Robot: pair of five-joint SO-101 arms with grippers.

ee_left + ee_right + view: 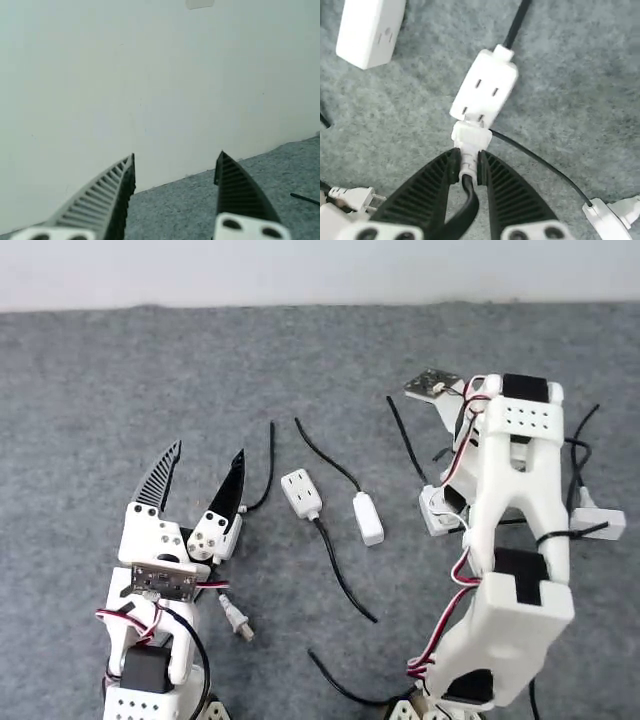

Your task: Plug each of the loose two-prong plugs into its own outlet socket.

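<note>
Evidently the right gripper (467, 161) pinches a plug (469, 135) by the neck, for a straight push into the outlet (485, 90) just ahead; it isn't seated yet. Meanwhile the left gripper (175, 160) gapes, empty.

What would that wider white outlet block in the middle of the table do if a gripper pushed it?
Probably slide or twist: the outlet block looks small and plastic, so likely light. The fuzzy grey mat may give some grip. Its thin black cord lies in loose curves, so it seems floppy, a poor anchor.
</note>
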